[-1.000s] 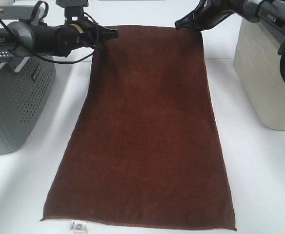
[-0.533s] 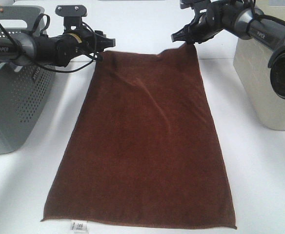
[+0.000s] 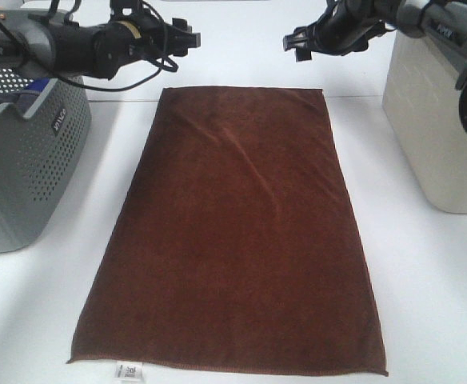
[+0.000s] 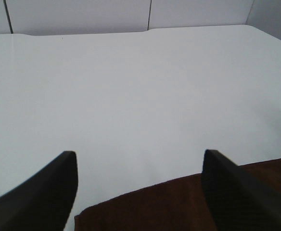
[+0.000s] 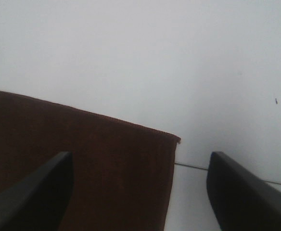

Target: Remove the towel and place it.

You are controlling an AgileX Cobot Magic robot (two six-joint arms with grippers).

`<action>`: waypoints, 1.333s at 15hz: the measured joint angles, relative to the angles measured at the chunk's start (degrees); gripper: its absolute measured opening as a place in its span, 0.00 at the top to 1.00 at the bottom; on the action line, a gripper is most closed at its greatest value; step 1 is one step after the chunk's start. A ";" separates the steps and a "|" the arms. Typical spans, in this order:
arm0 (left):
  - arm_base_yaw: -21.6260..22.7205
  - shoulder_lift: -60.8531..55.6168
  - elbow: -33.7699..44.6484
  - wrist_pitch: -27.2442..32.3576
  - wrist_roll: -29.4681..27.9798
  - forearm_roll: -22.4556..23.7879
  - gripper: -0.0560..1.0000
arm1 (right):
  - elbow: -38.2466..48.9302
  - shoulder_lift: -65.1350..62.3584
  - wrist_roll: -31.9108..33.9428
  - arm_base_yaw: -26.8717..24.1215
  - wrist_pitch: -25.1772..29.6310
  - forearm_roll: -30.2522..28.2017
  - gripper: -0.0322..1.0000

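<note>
White tabletop [image 3: 425,288], evenly lit. Grey perforated basket [image 3: 25,160] at left edge, cream bin [image 3: 433,128] at right edge. Pale panelled wall [image 4: 131,14] behind.

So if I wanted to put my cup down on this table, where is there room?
Bare white table runs right of the towel, in front of the beige box. A narrower strip lies between the towel and the grey basket. The far edge is crowded: both open grippers, left and right, hover there.
</note>
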 joint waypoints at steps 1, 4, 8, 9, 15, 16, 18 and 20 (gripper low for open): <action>-0.29 -2.01 0.00 2.98 0.00 0.46 0.29 | 0.00 -2.58 0.00 0.00 2.81 1.72 0.26; -1.32 -11.06 0.00 20.05 0.00 2.81 0.29 | 0.00 -10.71 0.00 0.00 15.99 7.10 0.26; -1.38 -24.29 0.00 45.21 0.11 4.58 0.29 | 0.00 -18.39 0.00 0.06 32.72 8.31 0.26; -1.38 -27.16 0.00 49.79 0.11 5.79 0.29 | 0.00 -20.05 0.00 0.06 33.12 8.71 0.26; -1.38 -37.70 0.00 74.20 0.17 10.43 0.29 | 8.65 -34.61 -0.17 0.06 33.17 13.87 0.26; -1.38 -38.56 0.00 77.58 0.17 10.71 0.29 | 13.98 -38.22 -0.97 0.06 33.17 13.87 0.26; -1.38 -40.45 0.06 80.84 0.11 11.46 0.29 | 25.10 -44.98 -2.52 0.06 33.23 13.87 0.26; -1.38 -43.66 2.92 80.84 -1.26 11.80 0.29 | 37.30 -52.43 -3.55 0.06 33.52 13.52 0.26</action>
